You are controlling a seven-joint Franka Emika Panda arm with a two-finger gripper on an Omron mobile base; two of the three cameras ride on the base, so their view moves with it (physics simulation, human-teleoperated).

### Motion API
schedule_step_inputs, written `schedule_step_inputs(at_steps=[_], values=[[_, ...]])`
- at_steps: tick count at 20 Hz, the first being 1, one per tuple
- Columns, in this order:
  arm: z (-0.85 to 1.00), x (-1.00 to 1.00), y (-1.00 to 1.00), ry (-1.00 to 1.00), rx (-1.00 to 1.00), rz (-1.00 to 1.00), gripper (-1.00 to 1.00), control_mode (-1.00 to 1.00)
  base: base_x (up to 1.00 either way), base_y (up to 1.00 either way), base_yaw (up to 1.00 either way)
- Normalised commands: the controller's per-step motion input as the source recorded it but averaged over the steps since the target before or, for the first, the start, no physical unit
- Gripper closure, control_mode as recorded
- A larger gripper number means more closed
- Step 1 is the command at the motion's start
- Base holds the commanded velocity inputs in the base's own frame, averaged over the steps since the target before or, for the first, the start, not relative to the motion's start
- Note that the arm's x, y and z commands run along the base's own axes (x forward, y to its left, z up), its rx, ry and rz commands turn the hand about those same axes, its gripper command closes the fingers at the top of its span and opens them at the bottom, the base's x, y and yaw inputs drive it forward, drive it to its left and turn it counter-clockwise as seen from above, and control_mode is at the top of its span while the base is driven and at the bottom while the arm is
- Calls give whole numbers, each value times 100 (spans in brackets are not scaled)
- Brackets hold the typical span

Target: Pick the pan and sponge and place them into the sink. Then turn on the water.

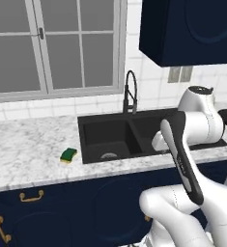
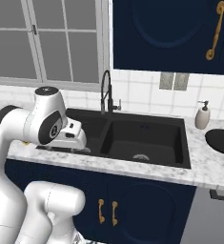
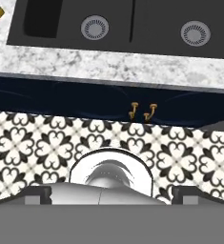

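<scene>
Our pincer hangs near the worktop's front edge, jaws spread wide and holding nothing, so we judge no pick has begun. The sponge lies flat on the worktop just left of the sink, near the front edge, with bare marble around it for a grasp from above. The pan rests on the worktop right of the sink, well apart from the sponge, just in front of a soap dispenser. Both basins sit empty below the faucet, offering open room; no water runs.
</scene>
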Motion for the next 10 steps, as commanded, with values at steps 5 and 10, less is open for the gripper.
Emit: schedule_step_inputs(at_steps=[5,10], values=[[0,0,0,0,0,0,-100,100,-25,-68,0],[0,0,0,0,0,0,-100,100,-11,-91,0]])
